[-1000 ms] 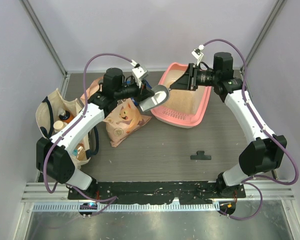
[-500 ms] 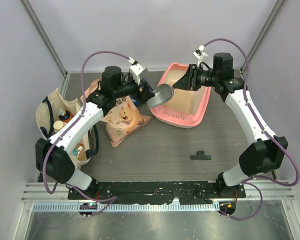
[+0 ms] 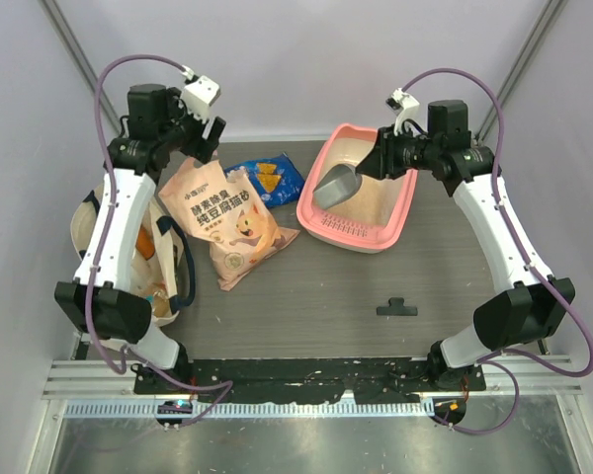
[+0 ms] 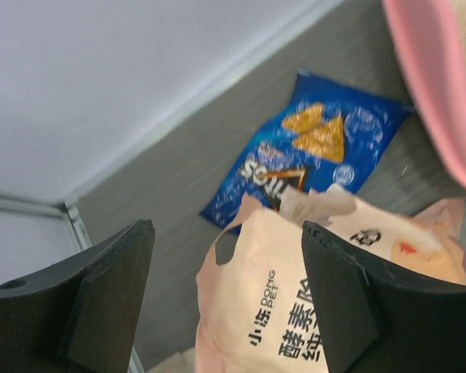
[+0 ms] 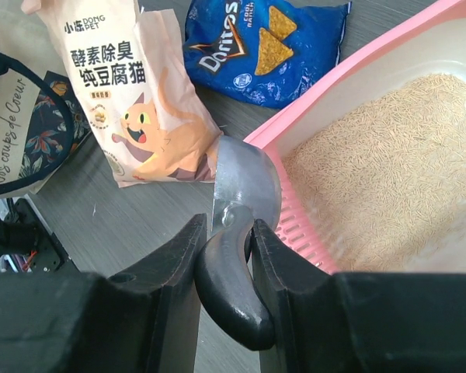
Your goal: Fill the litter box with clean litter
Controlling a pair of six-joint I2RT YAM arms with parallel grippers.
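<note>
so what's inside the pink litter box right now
Pale beige litter over most of the litter box floor. The scoop covers part of it from above.

A dark grey wood-grain table [image 3: 316,286] is filling the middle of the enclosure. Pale, plain walls are closing it in: a back wall [image 3: 306,59] on the far side, a left wall [image 3: 25,197] and a right wall [image 3: 578,178]. Two slanting metal posts [image 3: 87,69] are framing the far corners. Along the near edge, aluminium rails [image 3: 99,377] are running left to right, with a white slotted strip [image 3: 306,408] and a brushed metal sheet [image 3: 306,444] lying nearer still. Soft, even light is falling over everything, casting only faint shadows.
</note>
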